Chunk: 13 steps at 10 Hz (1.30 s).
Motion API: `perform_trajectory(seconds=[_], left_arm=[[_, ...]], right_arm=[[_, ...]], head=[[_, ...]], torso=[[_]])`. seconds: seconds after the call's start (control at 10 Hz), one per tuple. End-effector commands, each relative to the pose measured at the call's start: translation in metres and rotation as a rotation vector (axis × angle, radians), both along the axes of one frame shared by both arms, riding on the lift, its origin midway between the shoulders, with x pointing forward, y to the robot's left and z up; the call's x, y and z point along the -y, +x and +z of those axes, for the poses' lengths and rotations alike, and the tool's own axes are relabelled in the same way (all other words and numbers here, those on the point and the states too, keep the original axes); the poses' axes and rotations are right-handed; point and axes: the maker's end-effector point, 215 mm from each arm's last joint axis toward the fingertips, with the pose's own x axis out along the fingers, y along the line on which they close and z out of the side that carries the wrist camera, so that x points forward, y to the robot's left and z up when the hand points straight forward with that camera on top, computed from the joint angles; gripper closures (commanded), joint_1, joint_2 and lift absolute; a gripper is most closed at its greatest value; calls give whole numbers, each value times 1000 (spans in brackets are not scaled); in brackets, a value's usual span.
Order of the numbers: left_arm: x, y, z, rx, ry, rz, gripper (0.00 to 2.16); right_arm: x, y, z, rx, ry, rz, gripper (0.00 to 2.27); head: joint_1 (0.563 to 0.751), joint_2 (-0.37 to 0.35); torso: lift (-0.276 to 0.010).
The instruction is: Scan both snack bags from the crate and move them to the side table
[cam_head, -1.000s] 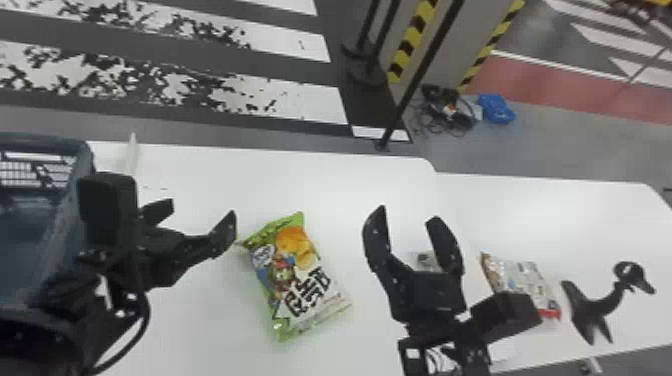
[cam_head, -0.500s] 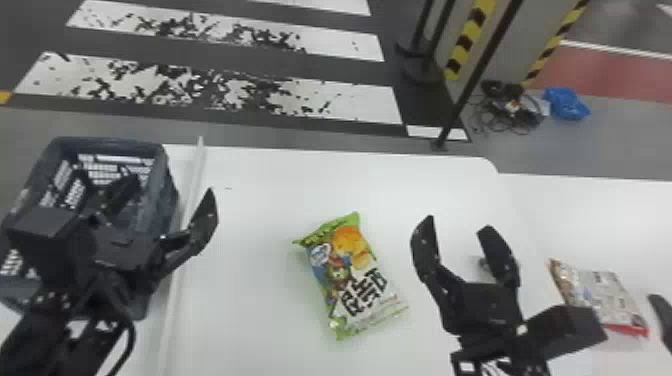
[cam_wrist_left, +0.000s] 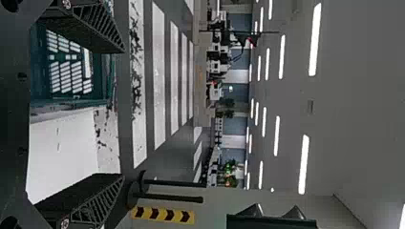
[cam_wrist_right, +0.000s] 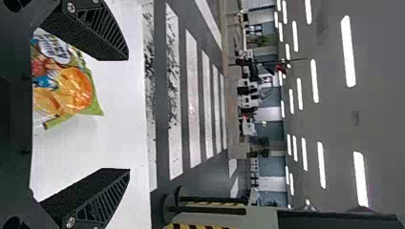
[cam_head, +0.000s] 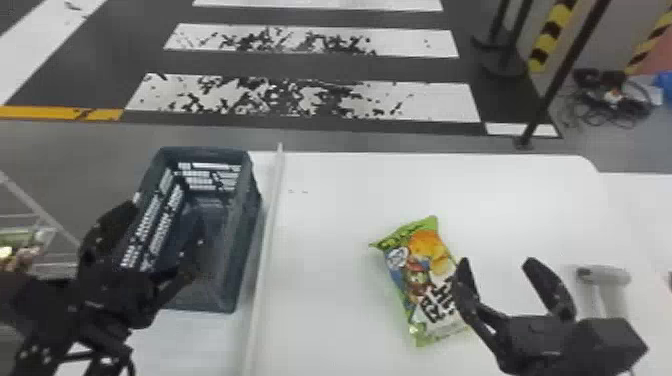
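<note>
A green snack bag [cam_head: 425,285] lies flat on the white table, right of a dividing strip. My left gripper [cam_head: 157,245] hangs open over the near left part of the dark crate [cam_head: 240,235]; no bag is visible inside the crate. In the left wrist view, my left gripper [cam_wrist_left: 122,112] has widely parted fingers, with the crate [cam_wrist_left: 100,71] beyond. My right gripper [cam_head: 500,265] stands open at the bag's right side, its left finger overlapping the bag's edge in the head view. In the right wrist view, the snack bag [cam_wrist_right: 67,90] shows behind my right gripper [cam_wrist_right: 128,114], with nothing held.
A handheld scanner [cam_head: 605,275] stands on the table behind the right gripper. A long white strip [cam_head: 267,240] runs between crate and bag. At the far left is a wire rack [cam_head: 35,200] with items on it. Stanchion posts stand on the floor beyond the table.
The head view has swung left, bringing the whole crate and the rack into sight, while the second bag on the right has left the view. The left gripper now overlaps the crate.
</note>
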Motion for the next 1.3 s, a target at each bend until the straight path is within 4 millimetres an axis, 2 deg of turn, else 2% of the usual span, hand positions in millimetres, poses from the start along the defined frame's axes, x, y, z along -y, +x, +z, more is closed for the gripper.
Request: perform_trajectory(seconds=[0.0, 0.1, 0.2, 0.4, 0.5, 0.7, 0.9, 1.0, 1.2], left_arm=[[-25, -11, 8, 17, -5, 20, 70], [-34, -15, 10, 16, -9, 17, 70], [-40, -17, 11, 14, -8, 21, 70], [-38, -19, 9, 9, -10, 13, 73], [-36, -19, 7, 5, -14, 7, 73], [-34, -19, 6, 1, -23, 0, 73], [-32, -20, 4, -3, -26, -4, 73], [-30, -20, 4, -2, -27, -12, 73], [-28, -19, 5, -4, -29, -24, 73]], right_arm=[[-25, -12, -36, -120, -56, 64, 87], [-40, -21, -54, -177, -86, 98, 87], [-59, -32, -68, -209, -119, 137, 87], [-75, -44, -86, -241, -206, 167, 90], [-82, -45, -91, -236, -270, 180, 90], [-85, -46, -103, -240, -416, 181, 87], [-91, -50, -125, -282, -596, 184, 87], [-94, -46, -134, -287, -683, 190, 87], [-89, -34, -140, -304, -723, 183, 87]], head=[[695, 83], [695, 142], [695, 170], [695, 263], [695, 281], [695, 296], [695, 298], [695, 303], [695, 307]], torso=[[-29], [-29], [-29], [-29], [-29], [-29], [-29], [-29], [-29]])
